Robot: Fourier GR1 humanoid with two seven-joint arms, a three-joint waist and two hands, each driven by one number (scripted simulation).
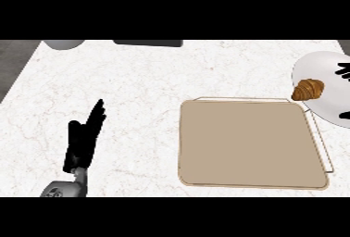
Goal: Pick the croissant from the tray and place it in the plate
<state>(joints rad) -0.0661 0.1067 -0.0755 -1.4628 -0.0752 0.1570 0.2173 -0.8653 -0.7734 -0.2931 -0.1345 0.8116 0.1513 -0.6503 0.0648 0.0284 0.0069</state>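
the croissant [308,89] lies on the left rim of the white plate [327,74], just past the far right corner of the tan tray [249,143], whose surface holds nothing. judged from that, the placing step looks done or almost done, and what remains is for the right hand to draw clear without nudging the pastry off the rim.

the right hand [344,70] shows only as a few black fingertips at the picture's right edge, over the plate and a little to the right of the croissant, with a gap between them. a second dark bit sits lower on the same edge. whether those fingers are spread or curled cannot be told, since most of the hand is cut off.

the left hand [83,139] rests on the counter [137,83] well to the left of the tray, fingers straight and pointing away, holding nothing.

the plate itself runs out of view on the right. beyond the left hand, at the counter's far edge, a grey rounded thing [64,44] and a dark flat thing [148,42] are cut off and hard to identify.
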